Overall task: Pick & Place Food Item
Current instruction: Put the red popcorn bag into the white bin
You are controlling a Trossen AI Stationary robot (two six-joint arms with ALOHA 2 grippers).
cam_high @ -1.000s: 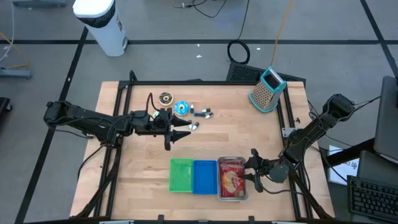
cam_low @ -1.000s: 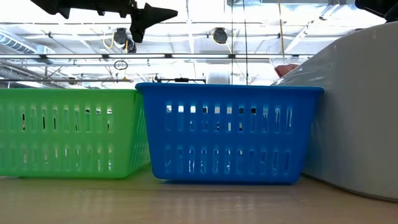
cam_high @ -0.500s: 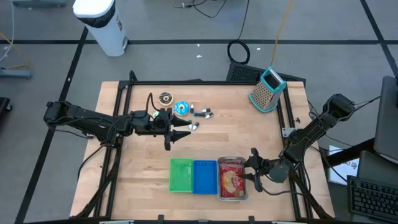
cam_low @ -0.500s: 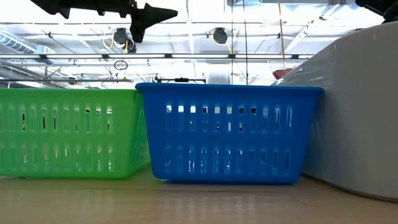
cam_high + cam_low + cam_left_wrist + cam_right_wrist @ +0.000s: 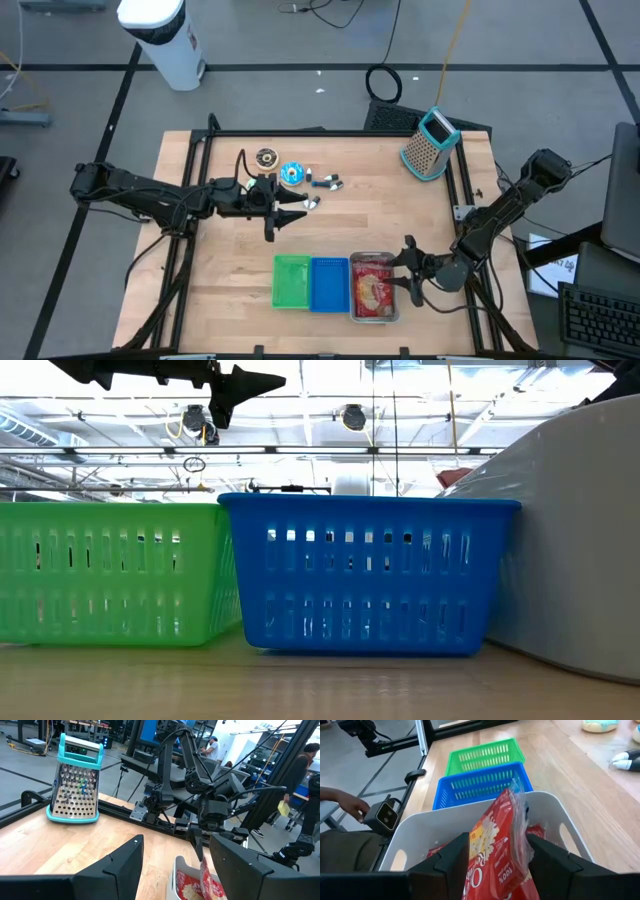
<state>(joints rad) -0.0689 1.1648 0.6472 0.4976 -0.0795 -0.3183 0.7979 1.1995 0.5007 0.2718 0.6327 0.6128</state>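
Bright even overhead light, soft shadows, glaring ceiling (low view), sharp focus

A table [image 5: 230, 250] of pale wood planks, smooth with a soft satin sheen, edged by a matt black metal frame [image 5: 195, 160]. On it sit a green basket [image 5: 292, 282] and a blue basket [image 5: 330, 284], both slotted moulded plastic with a slight gloss. Beside them is a white bin [image 5: 560, 815] of smooth, matt plastic. It holds a red snack bag [image 5: 500, 855] of thin, crinkled, shiny film. A box grater [image 5: 75, 782] has perforated bright metal faces and a teal plastic handle and base. The right pincer [image 5: 492, 862] and left pincer [image 5: 175, 865] have matt black plastic fingers.
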